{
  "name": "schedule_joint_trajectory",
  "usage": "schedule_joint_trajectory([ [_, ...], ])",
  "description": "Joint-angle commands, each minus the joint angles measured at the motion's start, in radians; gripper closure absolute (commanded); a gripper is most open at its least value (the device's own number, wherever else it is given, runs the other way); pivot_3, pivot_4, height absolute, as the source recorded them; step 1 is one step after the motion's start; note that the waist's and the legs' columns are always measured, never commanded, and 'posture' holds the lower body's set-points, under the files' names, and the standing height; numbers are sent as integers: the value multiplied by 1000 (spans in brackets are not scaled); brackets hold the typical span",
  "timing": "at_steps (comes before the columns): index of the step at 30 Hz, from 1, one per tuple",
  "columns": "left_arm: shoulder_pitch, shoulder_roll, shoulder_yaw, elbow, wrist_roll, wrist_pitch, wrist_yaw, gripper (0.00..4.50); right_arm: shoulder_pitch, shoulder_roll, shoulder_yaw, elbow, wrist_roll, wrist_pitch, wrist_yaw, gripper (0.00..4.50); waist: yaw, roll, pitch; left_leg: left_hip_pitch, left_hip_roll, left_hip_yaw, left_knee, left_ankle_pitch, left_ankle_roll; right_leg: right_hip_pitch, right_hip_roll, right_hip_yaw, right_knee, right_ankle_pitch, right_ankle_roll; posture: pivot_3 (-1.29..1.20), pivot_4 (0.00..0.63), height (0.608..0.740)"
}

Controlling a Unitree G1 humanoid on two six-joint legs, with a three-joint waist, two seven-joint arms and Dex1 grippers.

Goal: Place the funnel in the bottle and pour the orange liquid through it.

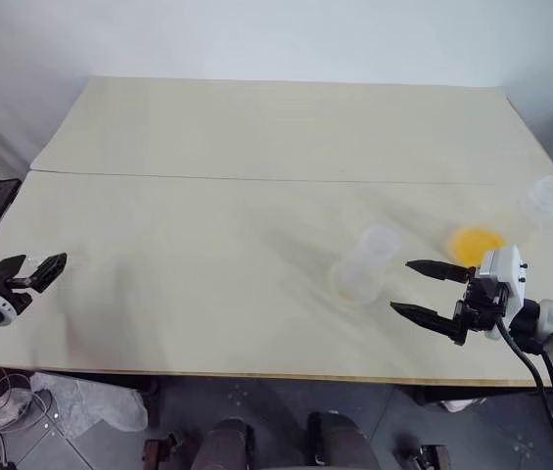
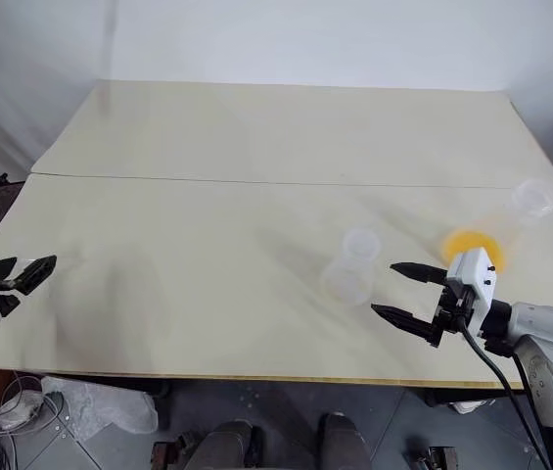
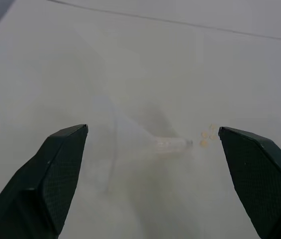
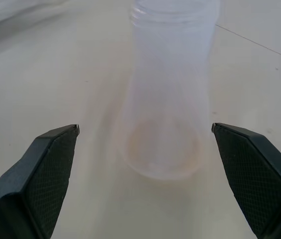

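Spread right tool [image 1: 421, 289] faced the clear, wide-based plastic bottle [image 1: 362, 265].
Any careless nudge risked toppling the light vessel.

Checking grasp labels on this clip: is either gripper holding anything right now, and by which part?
Nothing is held. The left gripper is open over the table beside the lying funnel; the right gripper is open, facing the bottle without touching it.

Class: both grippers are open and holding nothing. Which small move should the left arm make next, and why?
Probably ease the open left gripper forward around the small clear plastic funnel and close. The funnel lies on its side on the pale table between the fingers, ungrasped, and must go into the clear round-based bottle first.
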Motion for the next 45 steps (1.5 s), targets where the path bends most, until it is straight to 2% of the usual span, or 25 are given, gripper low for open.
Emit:
schedule_joint_trajectory([
  [1,-30,43,-29,56,20,-24,-34,15,-5,-13,-22,2,1,-18,10,0,-1,0,0,0,0,0,0,0,0,0,0,0,1,0,0,0,150,740],
  [5,-64,47,-54,106,26,-33,-39,864,-3,-13,-29,15,-5,-27,16,0,1,0,0,0,0,0,0,0,0,-1,0,0,2,0,0,0,150,740],
  [16,-62,91,-50,38,1,24,-80,4381,27,-1,-37,38,-18,-78,25,0,1,0,0,0,0,0,0,0,0,-1,0,0,3,0,0,0,150,740],
  [23,-94,131,-78,-56,-6,69,-120,4448,28,11,-30,55,-24,-108,14,0,2,0,0,0,0,0,0,0,0,-1,0,0,4,0,0,0,150,740],
  [30,-209,140,-192,-163,-9,92,-200,4448,23,17,-33,51,-20,-114,-6,0,3,0,0,0,0,0,0,0,0,-1,0,0,4,0,0,0,150,740],
  [37,-498,38,-418,-192,2,78,-307,4448,27,29,-38,14,-9,-110,-33,0,4,0,0,0,-2,1,2,0,0,-1,0,0,5,0,0,0,150,740],
  [45,-799,-134,-636,-102,42,8,-512,4448,78,65,-54,-76,-3,-103,-113,0,7,-1,1,-1,-2,2,2,0,0,-1,6,-1,5,0,1,0,150,740],
])
